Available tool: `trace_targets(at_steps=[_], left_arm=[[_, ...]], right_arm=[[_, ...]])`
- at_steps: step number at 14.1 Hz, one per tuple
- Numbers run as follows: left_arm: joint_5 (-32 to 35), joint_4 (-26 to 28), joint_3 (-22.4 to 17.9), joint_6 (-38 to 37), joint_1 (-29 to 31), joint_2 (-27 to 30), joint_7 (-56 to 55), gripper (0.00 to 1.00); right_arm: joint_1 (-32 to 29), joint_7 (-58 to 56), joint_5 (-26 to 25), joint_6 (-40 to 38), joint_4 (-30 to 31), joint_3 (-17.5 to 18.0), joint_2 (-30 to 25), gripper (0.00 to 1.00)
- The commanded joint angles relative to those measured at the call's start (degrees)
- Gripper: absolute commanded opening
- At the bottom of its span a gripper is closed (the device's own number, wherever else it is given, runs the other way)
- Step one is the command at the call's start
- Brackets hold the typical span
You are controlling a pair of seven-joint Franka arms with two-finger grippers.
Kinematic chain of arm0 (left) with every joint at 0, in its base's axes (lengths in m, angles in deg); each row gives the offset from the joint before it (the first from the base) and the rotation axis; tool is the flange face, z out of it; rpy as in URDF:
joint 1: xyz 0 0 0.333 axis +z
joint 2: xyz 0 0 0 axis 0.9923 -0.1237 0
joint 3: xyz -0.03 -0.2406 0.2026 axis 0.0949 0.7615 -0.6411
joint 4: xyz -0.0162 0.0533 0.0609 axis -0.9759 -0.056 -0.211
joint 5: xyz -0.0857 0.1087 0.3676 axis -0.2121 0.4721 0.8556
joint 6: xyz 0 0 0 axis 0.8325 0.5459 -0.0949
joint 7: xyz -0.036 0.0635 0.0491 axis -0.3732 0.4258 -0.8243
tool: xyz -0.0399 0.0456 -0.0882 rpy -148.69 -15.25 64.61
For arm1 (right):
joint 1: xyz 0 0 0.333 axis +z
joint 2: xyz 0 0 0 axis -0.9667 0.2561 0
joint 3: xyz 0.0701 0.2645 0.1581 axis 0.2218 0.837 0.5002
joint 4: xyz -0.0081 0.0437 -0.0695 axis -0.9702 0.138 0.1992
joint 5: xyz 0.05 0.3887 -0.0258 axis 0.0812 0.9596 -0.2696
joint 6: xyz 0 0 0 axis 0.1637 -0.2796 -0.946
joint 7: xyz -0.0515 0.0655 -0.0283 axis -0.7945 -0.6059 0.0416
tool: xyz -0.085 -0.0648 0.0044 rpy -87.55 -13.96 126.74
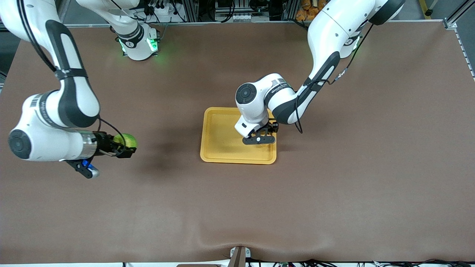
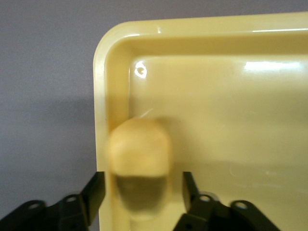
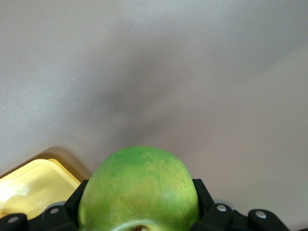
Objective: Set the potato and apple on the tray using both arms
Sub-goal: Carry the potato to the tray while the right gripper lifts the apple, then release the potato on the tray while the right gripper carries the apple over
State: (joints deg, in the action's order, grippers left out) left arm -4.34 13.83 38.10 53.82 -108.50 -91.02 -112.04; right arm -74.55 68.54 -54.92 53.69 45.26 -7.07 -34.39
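Note:
The yellow-orange tray [image 1: 222, 141] lies mid-table. My left gripper [image 1: 259, 139] is over the tray's corner toward the left arm's end. In the left wrist view the gripper [image 2: 143, 177] is open, and the yellow potato [image 2: 139, 151] sits between its fingers [image 2: 96, 192] with a gap on each side, in the tray beside the rim [image 2: 101, 96]. The potato is hidden in the front view. My right gripper [image 1: 124, 148] is shut on the green apple [image 1: 126, 139], held over bare table toward the right arm's end. The apple [image 3: 139, 173] fills the right gripper [image 3: 139, 190].
Brown table mat [image 1: 334, 185] all round the tray. A corner of the tray [image 3: 29, 185] shows in the right wrist view. The arm bases stand along the table's edge farthest from the front camera.

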Motion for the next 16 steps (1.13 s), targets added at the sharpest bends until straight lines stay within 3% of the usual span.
trace_targets(at_steps=[1, 8, 16], left_arm=[[0.4, -0.5, -0.3, -1.2, -0.3, 0.3, 0.1, 1.0], [-0.2, -0.7, -0.3, -2.4, 0.7, 3.4, 0.6, 1.0], [-3.3, -0.1, 0.5, -2.4, 11.9, 13.2, 1.2, 1.0]], right_arm=[[4.2, 5.9, 1.2, 3.3, 3.4, -0.6, -2.6, 0.0], [10.9, 15.4, 1.2, 10.5, 5.4, -0.6, -1.6, 0.0], [20.2, 28.6, 1.2, 19.7, 5.4, -0.7, 2.9, 0.0]])
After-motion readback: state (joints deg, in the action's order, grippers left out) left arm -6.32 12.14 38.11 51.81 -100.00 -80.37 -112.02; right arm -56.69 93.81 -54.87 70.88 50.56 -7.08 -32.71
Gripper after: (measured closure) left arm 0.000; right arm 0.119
